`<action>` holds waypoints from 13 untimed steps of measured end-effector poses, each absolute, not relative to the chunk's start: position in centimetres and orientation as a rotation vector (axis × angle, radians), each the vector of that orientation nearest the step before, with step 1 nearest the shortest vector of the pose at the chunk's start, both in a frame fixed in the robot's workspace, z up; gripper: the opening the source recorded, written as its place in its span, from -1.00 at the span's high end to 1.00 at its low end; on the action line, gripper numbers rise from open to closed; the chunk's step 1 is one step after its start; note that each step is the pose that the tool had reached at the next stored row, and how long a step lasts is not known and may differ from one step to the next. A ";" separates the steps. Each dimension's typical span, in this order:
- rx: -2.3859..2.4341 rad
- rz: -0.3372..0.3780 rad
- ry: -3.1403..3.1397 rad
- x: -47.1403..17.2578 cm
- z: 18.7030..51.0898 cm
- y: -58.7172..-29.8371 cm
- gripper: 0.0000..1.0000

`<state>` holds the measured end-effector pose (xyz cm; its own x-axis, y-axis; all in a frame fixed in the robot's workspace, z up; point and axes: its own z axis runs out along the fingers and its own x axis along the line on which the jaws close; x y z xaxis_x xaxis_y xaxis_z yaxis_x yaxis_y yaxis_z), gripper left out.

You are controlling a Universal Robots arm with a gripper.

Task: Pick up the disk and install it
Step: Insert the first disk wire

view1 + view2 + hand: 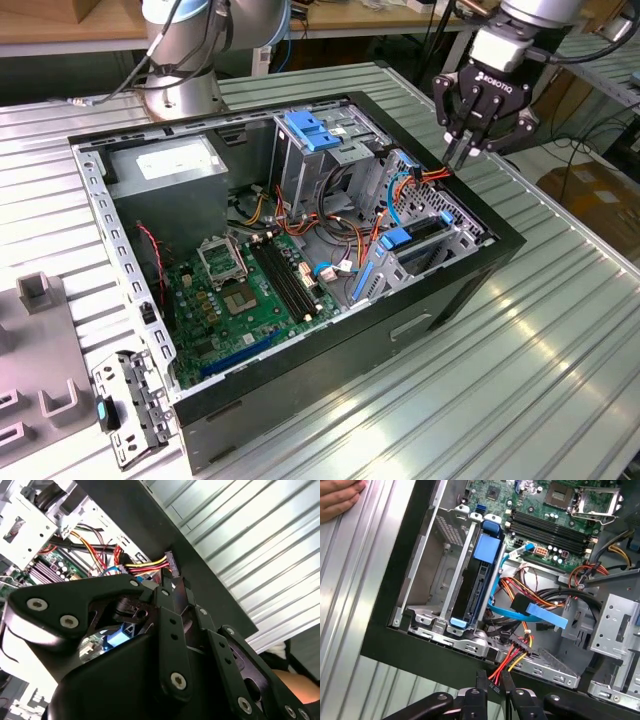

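Gripper [463,150], upper right of exterior view: fingers nearly together, just above red-yellow power cable connector [496,681] over case [420,325] rim. Disk [476,587], blue-framed, seated edge-on in drive bay [437,575]. Motherboard [245,290] beyond. Hand [337,497], first wrist view's upper-left corner.

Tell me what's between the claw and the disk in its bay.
In the first wrist view, a red-yellow-black cable bundle and the case's black edge lie between the claw and the disk.

Exterior view high and oblique over the open computer case [300,250], both wrist views close above its drive-bay corner, sharing red-yellow cables [512,660] there.
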<state>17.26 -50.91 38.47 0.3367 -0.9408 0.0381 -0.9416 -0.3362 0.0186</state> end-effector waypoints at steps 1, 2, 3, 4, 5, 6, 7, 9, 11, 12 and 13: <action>2.560 0.032 -1.757 17.3 38.4 -50.9 0.50; 2.575 0.033 -1.734 17.3 38.4 -50.9 0.50; 2.601 0.034 -1.696 17.3 38.4 -50.9 0.50; 2.616 0.034 -1.673 17.3 38.3 -50.9 0.50; 2.632 0.035 -1.649 17.3 38.3 -50.9 0.50; 2.659 0.036 -1.605 17.3 38.3 -50.9 0.50; 2.676 0.036 -1.578 17.3 38.2 -50.9 0.50; 2.725 0.038 -1.492 17.3 38.1 -50.9 0.47; 2.750 0.039 -1.446 17.4 38.1 -50.9 0.35; 2.759 0.039 -1.429 17.5 38.0 -50.9 0.35; 2.769 0.039 -1.411 17.5 38.0 -50.9 0.35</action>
<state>17.53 -50.90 37.96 0.5873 -0.8085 0.0379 -0.8094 -0.5870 0.0185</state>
